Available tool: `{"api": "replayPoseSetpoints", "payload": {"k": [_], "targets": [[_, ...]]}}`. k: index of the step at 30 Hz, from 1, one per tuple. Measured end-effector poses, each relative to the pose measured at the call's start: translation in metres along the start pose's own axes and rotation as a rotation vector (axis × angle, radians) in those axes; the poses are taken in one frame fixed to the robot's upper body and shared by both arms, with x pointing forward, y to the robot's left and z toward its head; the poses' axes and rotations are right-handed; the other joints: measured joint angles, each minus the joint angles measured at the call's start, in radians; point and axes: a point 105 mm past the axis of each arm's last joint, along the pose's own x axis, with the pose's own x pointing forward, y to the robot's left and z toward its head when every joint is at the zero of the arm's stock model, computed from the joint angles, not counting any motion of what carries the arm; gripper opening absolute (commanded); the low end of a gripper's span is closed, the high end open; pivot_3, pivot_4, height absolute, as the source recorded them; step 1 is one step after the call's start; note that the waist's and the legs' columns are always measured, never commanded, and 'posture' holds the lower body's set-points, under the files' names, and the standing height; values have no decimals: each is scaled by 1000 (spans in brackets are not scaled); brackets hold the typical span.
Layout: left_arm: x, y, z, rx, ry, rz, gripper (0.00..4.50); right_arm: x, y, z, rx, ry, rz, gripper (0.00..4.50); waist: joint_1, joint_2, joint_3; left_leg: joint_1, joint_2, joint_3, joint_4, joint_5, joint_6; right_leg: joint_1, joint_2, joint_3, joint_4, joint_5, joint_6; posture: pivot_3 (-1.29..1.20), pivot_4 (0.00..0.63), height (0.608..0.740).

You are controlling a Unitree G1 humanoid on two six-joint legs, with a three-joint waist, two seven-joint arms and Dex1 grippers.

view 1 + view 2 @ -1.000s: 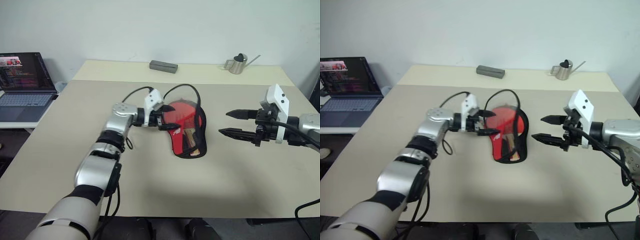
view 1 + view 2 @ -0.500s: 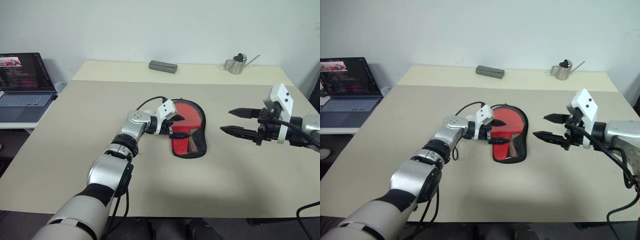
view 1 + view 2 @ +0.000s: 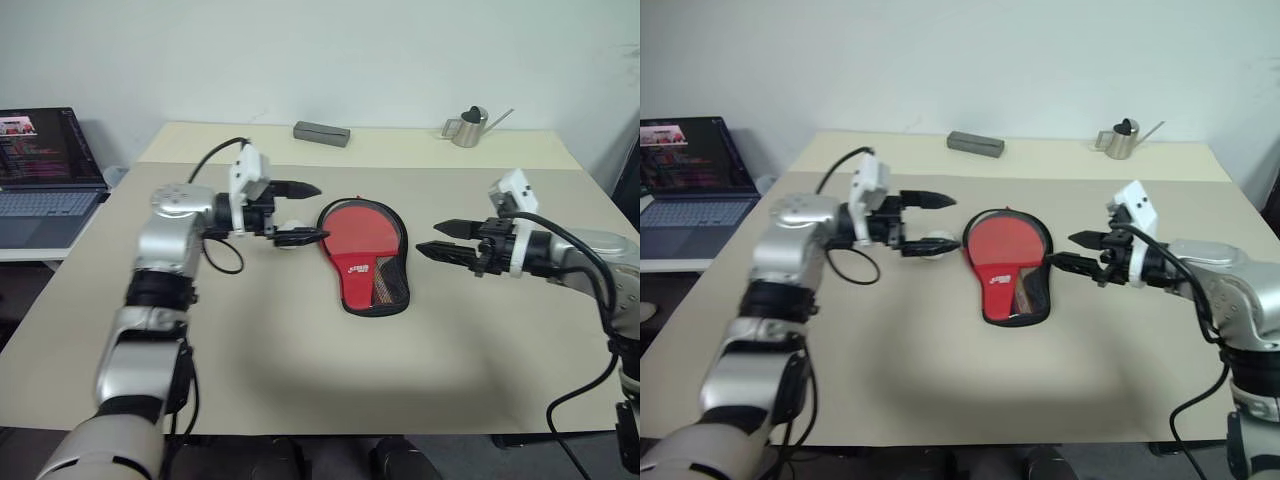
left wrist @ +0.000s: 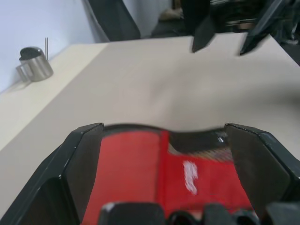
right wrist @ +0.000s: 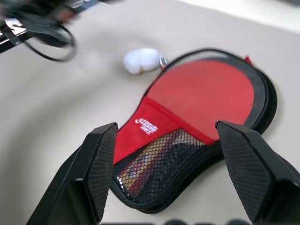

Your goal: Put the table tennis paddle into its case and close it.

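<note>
The case [image 3: 366, 258] lay flat near the middle of the table [image 3: 300, 370], its round end toward the far edge and its narrow end toward the near edge, so its long axis ran near to far. The table tennis paddle [image 5: 206, 96] sat inside it, red blade exposed at the round end, handle apparently under the mesh pocket [image 5: 154, 161], though this was not sharply visible. The cover appeared not yet zipped over the blade. The pom-pom charm [image 5: 142, 61] rested on the table just left of the round end.

The left gripper [image 3: 297, 213] hovered left of the case, fingers spread wide, holding nothing. The right gripper [image 3: 436, 240] hovered right of it, fingers likewise parted and empty. Judged: both flanked the case, placed for closing it.
</note>
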Motion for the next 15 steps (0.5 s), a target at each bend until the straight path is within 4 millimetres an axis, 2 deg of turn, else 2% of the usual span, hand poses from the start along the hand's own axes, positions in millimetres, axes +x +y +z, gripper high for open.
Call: {"api": "replayPoseSetpoints", "payload": {"k": [1, 5, 9, 12, 15], "targets": [[-6, -1, -1, 0, 13, 21, 4500, 5, -1, -1, 15, 4, 3, 4482, 0, 0, 0, 0, 0, 0, 0, 0, 0, 0, 0, 0, 0, 0, 0, 0, 150, 740], [-16, -9, -3, -26, 23, 63, 4500, 30, -11, -10, 72, 31, -32, 4482, 0, 0, 0, 0, 0, -1, 0, 0, 0, 0, -1, 0, 0, 0, 0, 0, 150, 740], [-18, -18, 0, -29, 24, 58, 4500, 50, -34, -20, 149, 53, -145, 4482, 1, 0, 0, 0, 0, -1, 0, 0, 0, 0, -1, 0, 0, 0, 0, 0, 150, 740], [-21, -19, 3, -27, 22, 60, 4500, 62, -55, -37, 218, 90, -264, 4482, 1, 0, 0, 0, 0, 0, 0, 0, 0, 0, -1, 0, 0, 0, 0, 0, 150, 740], [-24, -18, 3, -36, 29, 74, 4500, 67, -65, -54, 261, 134, -315, 4482, 1, 0, 0, 0, 0, 0, 0, 0, 0, 0, -1, 0, 0, 0, 0, 0, 150, 740]]}}
